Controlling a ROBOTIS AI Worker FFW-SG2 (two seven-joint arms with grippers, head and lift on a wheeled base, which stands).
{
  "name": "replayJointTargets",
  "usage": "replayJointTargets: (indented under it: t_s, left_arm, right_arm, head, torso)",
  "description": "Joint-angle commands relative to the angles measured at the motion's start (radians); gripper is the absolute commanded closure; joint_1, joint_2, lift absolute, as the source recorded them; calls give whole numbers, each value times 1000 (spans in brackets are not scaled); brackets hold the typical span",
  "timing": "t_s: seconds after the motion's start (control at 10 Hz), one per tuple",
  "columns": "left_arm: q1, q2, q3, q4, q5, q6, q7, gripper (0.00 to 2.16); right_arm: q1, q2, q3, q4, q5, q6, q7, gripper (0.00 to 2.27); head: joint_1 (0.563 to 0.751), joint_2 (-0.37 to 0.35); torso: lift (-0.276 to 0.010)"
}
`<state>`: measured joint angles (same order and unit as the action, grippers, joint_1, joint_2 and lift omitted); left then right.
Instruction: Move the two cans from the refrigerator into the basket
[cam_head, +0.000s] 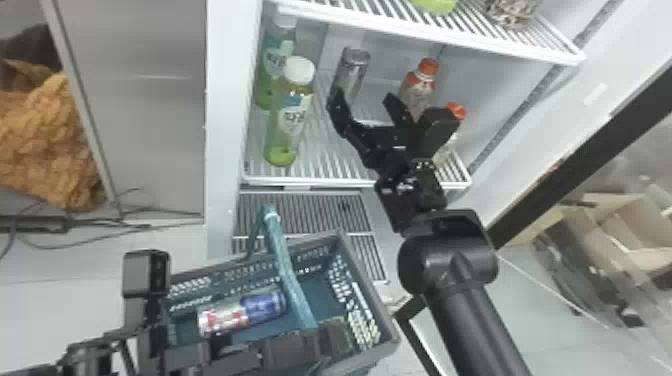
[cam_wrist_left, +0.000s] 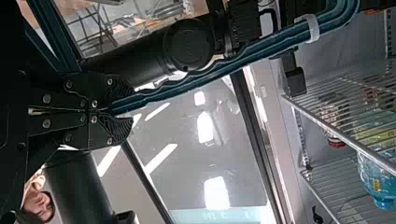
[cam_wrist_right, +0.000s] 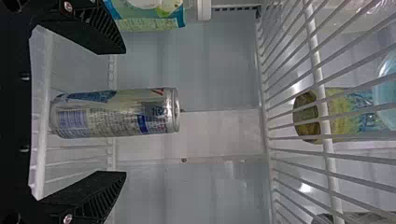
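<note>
Right arm (cam_head: 480, 320), refrigerator shelf (cam_head: 320, 181), pale floor (cam_head: 75, 260).

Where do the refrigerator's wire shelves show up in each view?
Head view: wire shelves, one across the top, one below in the middle.
Left wrist view: wire shelves at the right.
Right wrist view: wire shelves, one down the right side, one near the left.
Shared landmark: the black right arm, its open tool at left in the last.

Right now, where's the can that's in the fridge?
Head view: the silver can stands on the middle shelf, between the front green bottle on its left and the red-capped bottle on its right, just beyond the open right gripper.
</note>
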<state>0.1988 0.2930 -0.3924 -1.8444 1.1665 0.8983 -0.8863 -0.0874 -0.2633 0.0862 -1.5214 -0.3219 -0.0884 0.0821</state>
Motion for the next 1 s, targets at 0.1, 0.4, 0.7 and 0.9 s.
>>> replayJointTargets:
  t_s: [0.1,0.4,0.7,0.9]
  left_arm:
    - [-3,-2,0,0,2,-2,1,1159]
    - [-7,-2,-8,5,2,-5,3,1159]
    - [-12,-3,-10,5,6,-12,4,1161]
    - [-15,-3,-14,7,6,-12,4,1159]
  right_arm:
    - [-50,-2,27,62,1,0,-15,79]
    - [-109,-5,47,124,-1,0,-31,79]
    - [-156,-14,73,173,-19,-15,-36,71]
    - [-185,-17,97,200,-19,-17,-45,71]
  head:
    - [695,-350]
    - [695,-350]
    - [695,-350]
    - [695,-350]
  torso:
    - [-276]
    - [-276]
    - [-276]
    - [-276]
